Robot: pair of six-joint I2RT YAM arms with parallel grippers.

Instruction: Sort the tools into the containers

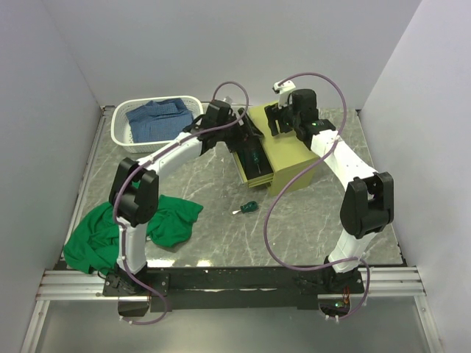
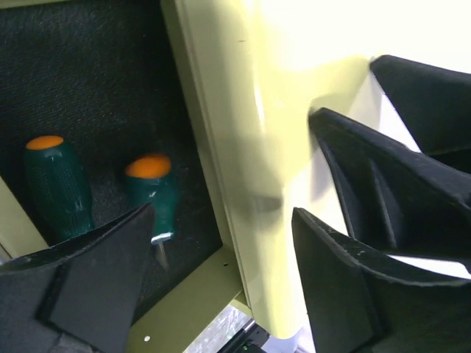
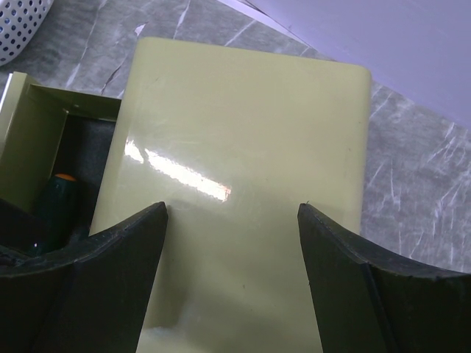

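The olive-yellow tool chest (image 1: 291,158) stands at the back middle with a drawer (image 1: 255,168) pulled out to the left. Two green-handled screwdrivers with orange caps (image 2: 57,187) (image 2: 153,195) lie on the drawer's black liner. One of them shows in the right wrist view (image 3: 60,202). A stubby green screwdriver (image 1: 247,208) lies on the table in front of the chest. My left gripper (image 2: 221,220) is open and empty, straddling the chest's edge beside the drawer. My right gripper (image 3: 232,213) is open and empty just above the chest's top (image 3: 243,132). The hammer and the hex-key set are out of view.
A white lattice basket (image 1: 121,125) holding a blue cloth stands at the back left. A green cloth (image 1: 173,220) lies bunched at the front left round the left arm's base. White walls close in the table on both sides and the back.
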